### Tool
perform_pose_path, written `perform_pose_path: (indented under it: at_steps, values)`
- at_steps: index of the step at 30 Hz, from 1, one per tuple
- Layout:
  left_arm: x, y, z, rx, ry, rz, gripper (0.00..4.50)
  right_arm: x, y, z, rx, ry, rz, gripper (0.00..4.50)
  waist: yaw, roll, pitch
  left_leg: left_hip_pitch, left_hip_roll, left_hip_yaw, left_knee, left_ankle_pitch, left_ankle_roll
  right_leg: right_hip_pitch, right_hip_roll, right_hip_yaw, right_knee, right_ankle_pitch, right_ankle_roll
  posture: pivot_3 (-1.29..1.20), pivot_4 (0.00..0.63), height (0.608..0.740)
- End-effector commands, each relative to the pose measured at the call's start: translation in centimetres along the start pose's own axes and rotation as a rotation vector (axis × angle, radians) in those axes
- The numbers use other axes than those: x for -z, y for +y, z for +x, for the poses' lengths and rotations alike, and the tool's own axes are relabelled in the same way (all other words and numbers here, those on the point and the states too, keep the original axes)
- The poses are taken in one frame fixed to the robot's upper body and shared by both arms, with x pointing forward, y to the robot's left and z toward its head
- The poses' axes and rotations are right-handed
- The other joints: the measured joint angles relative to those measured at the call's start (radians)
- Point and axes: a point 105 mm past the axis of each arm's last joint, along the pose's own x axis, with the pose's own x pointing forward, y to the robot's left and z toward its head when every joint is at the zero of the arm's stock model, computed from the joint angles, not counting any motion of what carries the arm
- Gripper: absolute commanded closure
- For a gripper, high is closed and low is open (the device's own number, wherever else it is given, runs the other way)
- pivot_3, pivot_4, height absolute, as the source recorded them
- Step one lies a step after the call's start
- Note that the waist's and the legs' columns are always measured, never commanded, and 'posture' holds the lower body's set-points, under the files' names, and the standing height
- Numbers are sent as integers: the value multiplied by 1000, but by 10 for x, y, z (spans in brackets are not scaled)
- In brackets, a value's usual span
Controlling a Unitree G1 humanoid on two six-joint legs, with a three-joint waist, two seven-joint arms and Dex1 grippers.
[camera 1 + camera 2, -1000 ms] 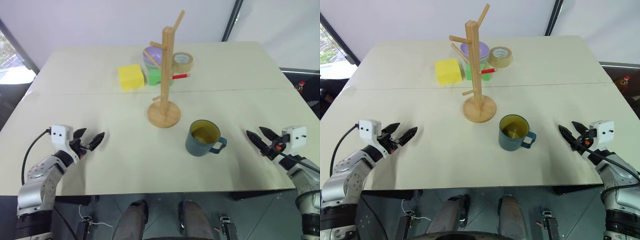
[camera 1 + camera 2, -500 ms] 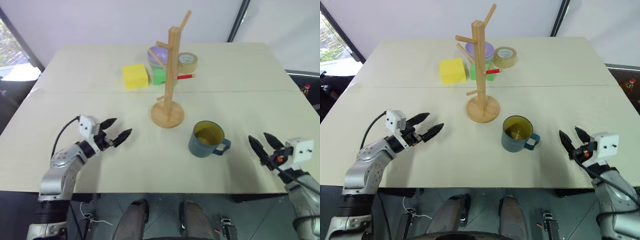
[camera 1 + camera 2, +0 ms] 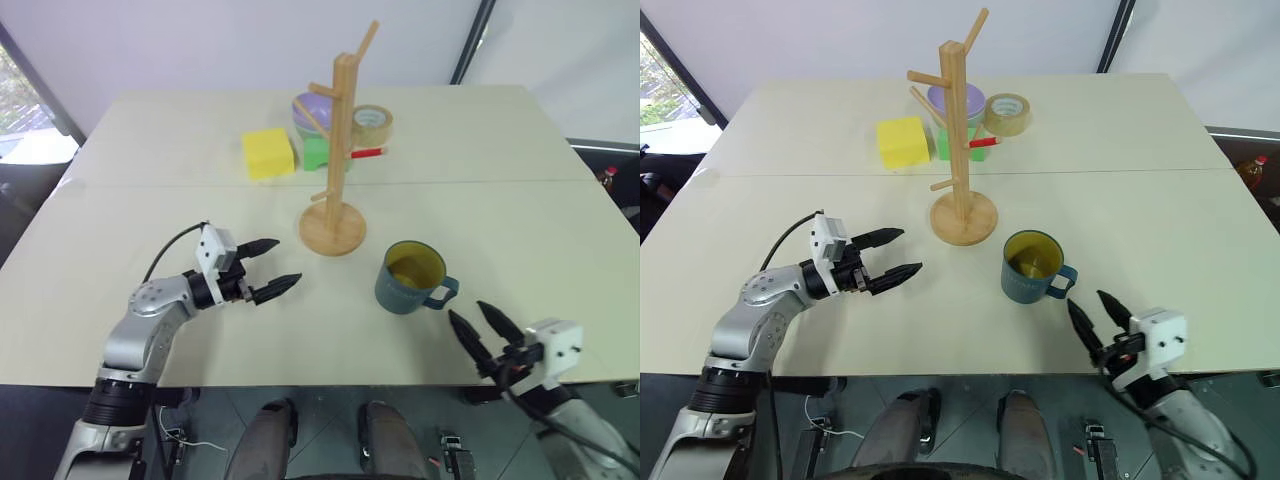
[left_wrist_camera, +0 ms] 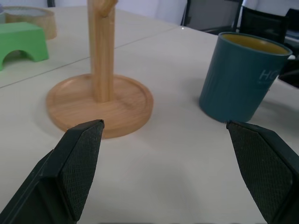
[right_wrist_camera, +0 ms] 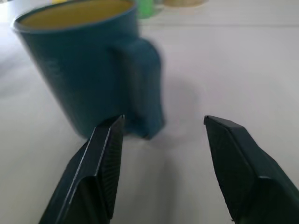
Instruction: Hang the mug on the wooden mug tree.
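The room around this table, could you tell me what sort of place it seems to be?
Probably an office or lab set up for tabletop trials. A plain pale table bears props: a yellow block, a roll of tape, a wooden mug tree. Dark chairs stand behind.

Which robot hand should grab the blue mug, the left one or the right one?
Probably the right. The right gripper sits open just beside the mug, on the side its handle sticks out. The left gripper is open too, but farther off, nearer the wooden mug tree.
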Motion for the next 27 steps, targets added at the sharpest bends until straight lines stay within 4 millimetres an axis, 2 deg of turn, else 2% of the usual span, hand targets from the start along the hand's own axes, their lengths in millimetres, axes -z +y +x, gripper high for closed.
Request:
perform_pose_path:
  at_steps: [1, 7, 12, 17, 27]
  values:
    - [-16, -17, 5, 91, -53, 51, 0, -2, 4, 4, 43, -40, -58, 1708, 1, 0, 0, 0, 0, 0, 0, 0, 0, 0, 0, 0, 0, 0, 0, 0, 150, 740]
    - [-21, -52, 9, 270, -42, 34, 0, 5, -3, 8, 115, -52, -91, 1708, 1, 0, 0, 0, 0, 0, -4, 0, 0, 0, 0, 0, -5, 0, 0, 0, 150, 740]
    - [-20, -74, 11, 369, -7, 46, 0, 17, -9, 6, 135, -36, -87, 1708, 1, 1, 0, 0, 0, 0, -6, 0, 0, 0, 1, 0, -5, 0, 0, 0, 150, 740]
    - [-14, -83, 10, 423, 28, 63, 0, 23, -10, 7, 139, -36, -82, 1708, -1, 1, -1, 0, 0, 0, -6, 0, 0, 0, 2, 0, -5, 0, 0, 0, 150, 740]
    - [-9, -90, 13, 452, 32, 88, 0, 22, -4, 15, 101, -65, -56, 1708, 0, 2, -1, 0, 0, 0, -6, 0, 0, 0, 2, 0, -5, 1, 0, 0, 150, 740]
